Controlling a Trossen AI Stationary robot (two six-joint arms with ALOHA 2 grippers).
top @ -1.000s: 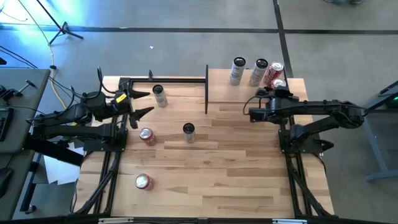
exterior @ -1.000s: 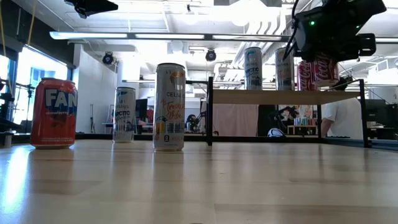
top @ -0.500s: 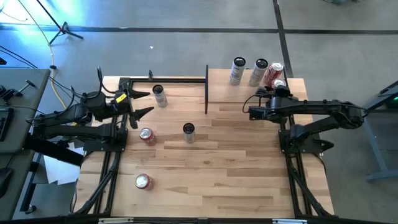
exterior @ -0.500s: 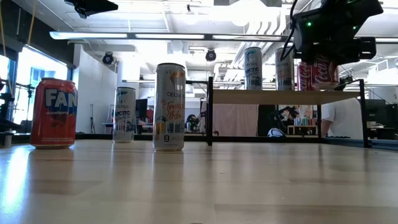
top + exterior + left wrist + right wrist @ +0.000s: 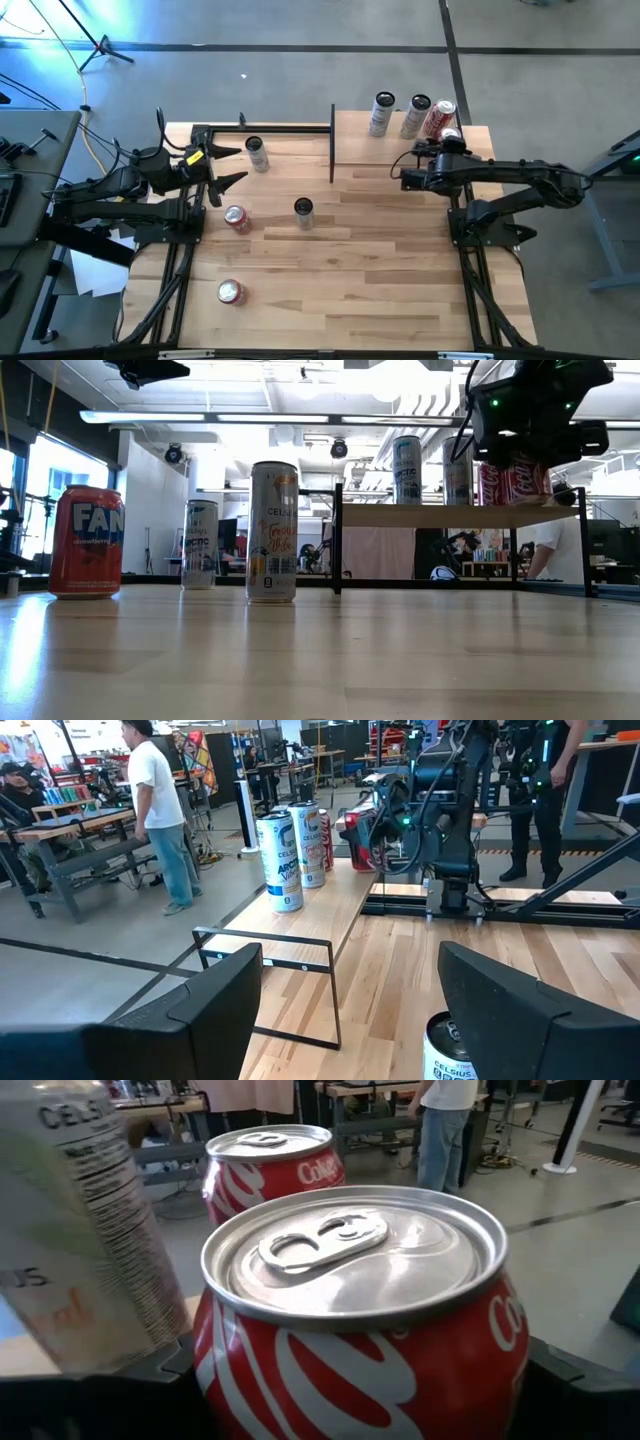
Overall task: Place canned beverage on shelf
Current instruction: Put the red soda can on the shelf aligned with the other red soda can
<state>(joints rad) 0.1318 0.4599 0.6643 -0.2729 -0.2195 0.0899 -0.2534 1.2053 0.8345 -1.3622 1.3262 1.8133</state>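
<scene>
The shelf (image 5: 380,160), a light-wood board on black posts, stands at the table's far right. Two tall silver cans (image 5: 382,113) (image 5: 417,116) and a red cola can (image 5: 441,117) stand on it. My right gripper (image 5: 446,146) is over the shelf's right end, shut on a second red cola can (image 5: 350,1330) beside the first (image 5: 270,1165). In the low view this can (image 5: 530,480) is upright with its bottom at the board's top. Whether it rests there I cannot tell. My left gripper (image 5: 224,165) hangs open at the table's left, above a silver can (image 5: 450,1050). My right gripper pinches the red cola can's wall (image 5: 225,1380) between its two fingers (image 5: 575,1390), one on each side, below the rim. The fingers come nearly level from the table's near side. The can stands upright, top up, next to the other red can.
Loose cans stand on the table: an orange one (image 5: 236,218), a tall silver one (image 5: 304,211), a red one (image 5: 231,291) near the front, and a silver one (image 5: 257,153) by a black frame (image 5: 270,128). People stand in the room beyond.
My right gripper has turned a little with the red cola can. The can has sunk a little and is upright at the level of the shelf board, beside the other red can.
</scene>
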